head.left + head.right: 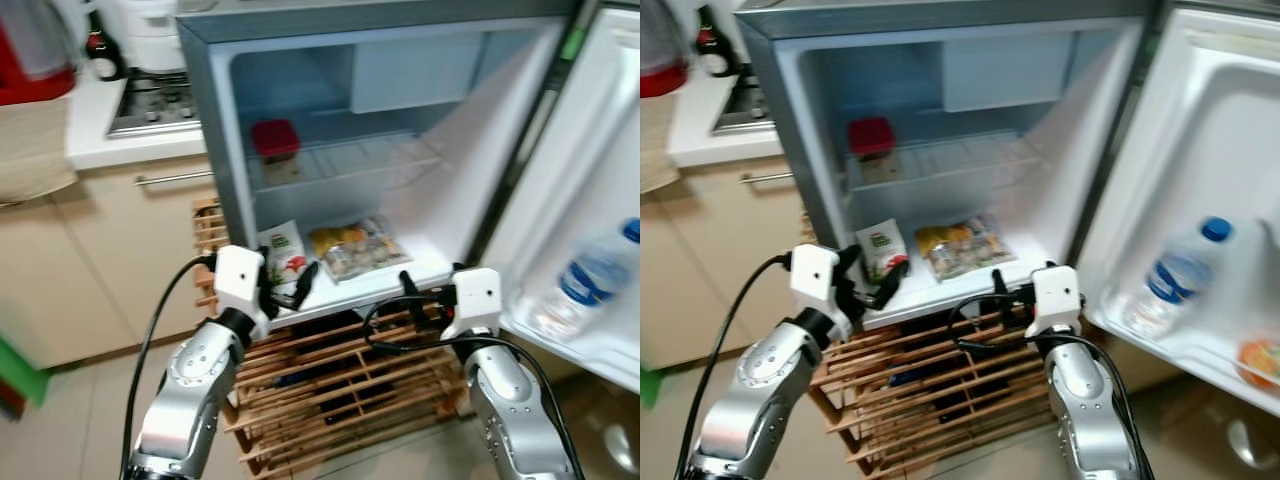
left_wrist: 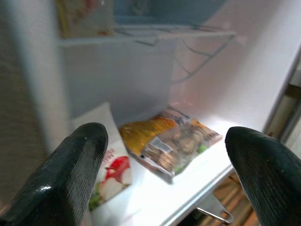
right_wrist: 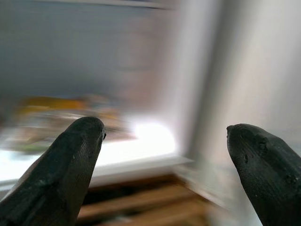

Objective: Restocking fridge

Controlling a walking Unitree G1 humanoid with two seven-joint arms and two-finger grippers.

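The small fridge stands open. On its floor lie a white packet with a red picture and a yellow and clear food bag. A red-lidded container sits on the wire shelf above. My left gripper is open at the floor's front lip, just before the white packet, with the bag between its fingertips in the wrist view. My right gripper is open and empty at the lip's right end, near the door hinge; its wrist view is blurred.
The open door swings out on the right with a water bottle and an orange item in its lower shelf. The fridge rests on a wooden slat rack. A counter with a hob and cabinets stand on the left.
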